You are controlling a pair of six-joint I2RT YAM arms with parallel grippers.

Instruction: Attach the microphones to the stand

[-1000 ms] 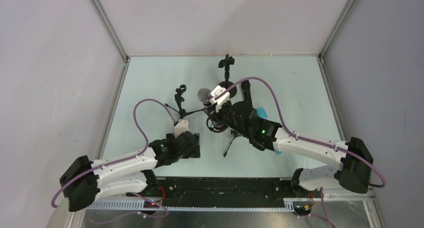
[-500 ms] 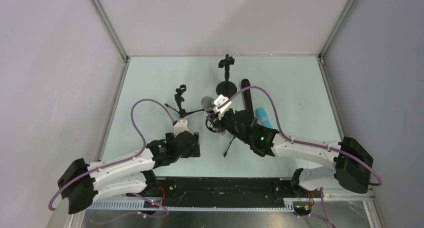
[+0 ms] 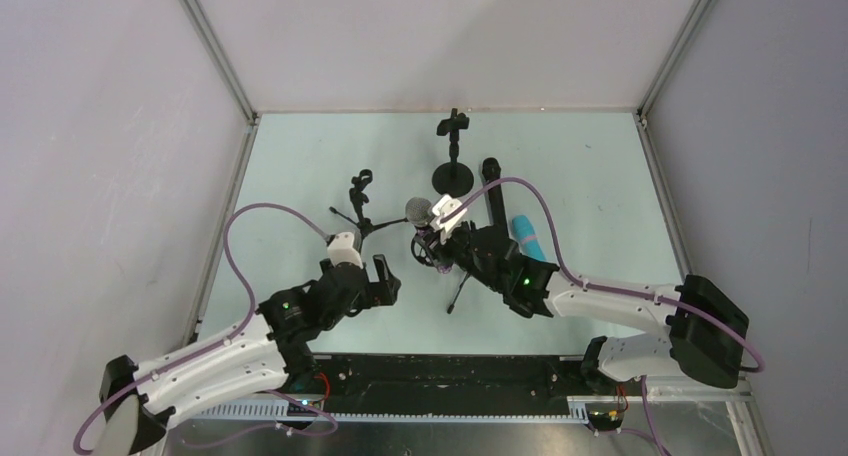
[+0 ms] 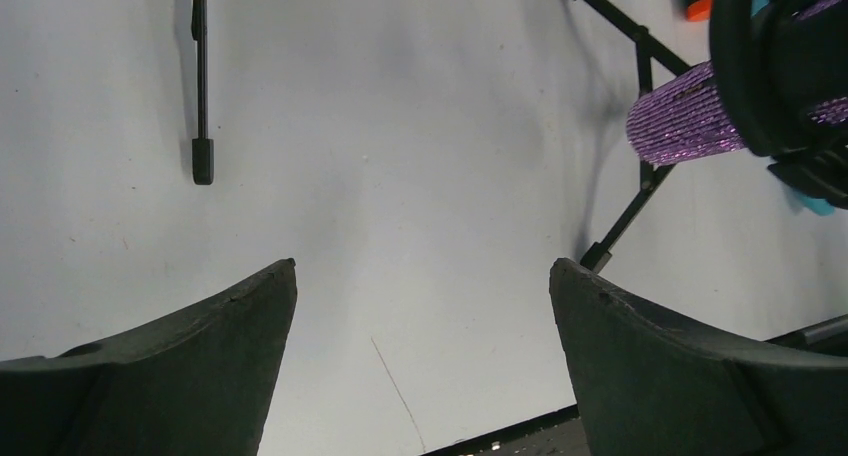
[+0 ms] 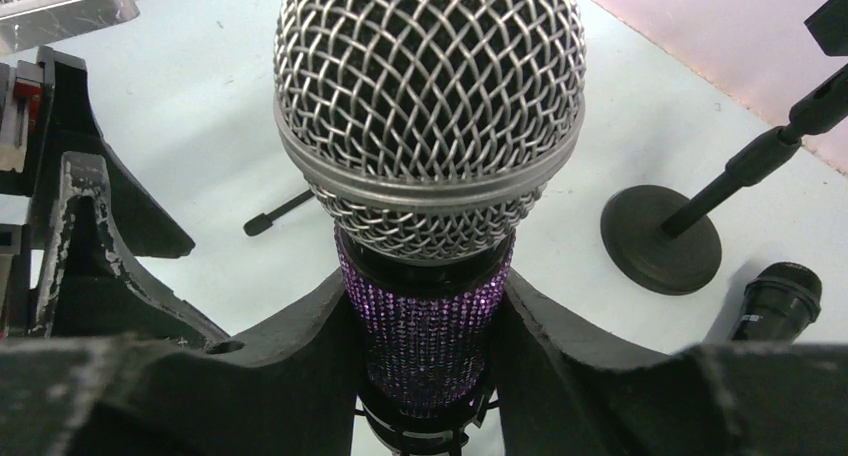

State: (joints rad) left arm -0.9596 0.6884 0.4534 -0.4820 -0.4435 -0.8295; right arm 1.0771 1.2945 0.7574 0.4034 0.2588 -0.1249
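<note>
My right gripper (image 3: 441, 223) (image 5: 425, 291) is shut on the glittery purple microphone (image 5: 428, 336), just below its silver head (image 3: 419, 211) (image 5: 430, 106). It holds the mic upright, with the lower end in the black ring mount (image 5: 420, 428) of a tripod stand (image 3: 452, 294). The left wrist view shows the purple body (image 4: 688, 116) passing through that ring (image 4: 745, 66). My left gripper (image 3: 367, 266) (image 4: 423, 268) is open and empty, left of the stand. The black microphone (image 3: 492, 190) (image 5: 775, 301) and the cyan microphone (image 3: 528, 235) lie on the table to the right.
A small tripod stand (image 3: 360, 200) with a clip stands left of the purple mic. A round-base stand (image 3: 453, 172) (image 5: 661, 240) stands behind it. One thin tripod leg (image 4: 200, 76) lies ahead of my left gripper. Walls enclose the pale table (image 3: 600, 176).
My right gripper has lowered the purple microphone a little, over the ring-mount tripod. My left arm has risen and turned; its gripper stays open.
</note>
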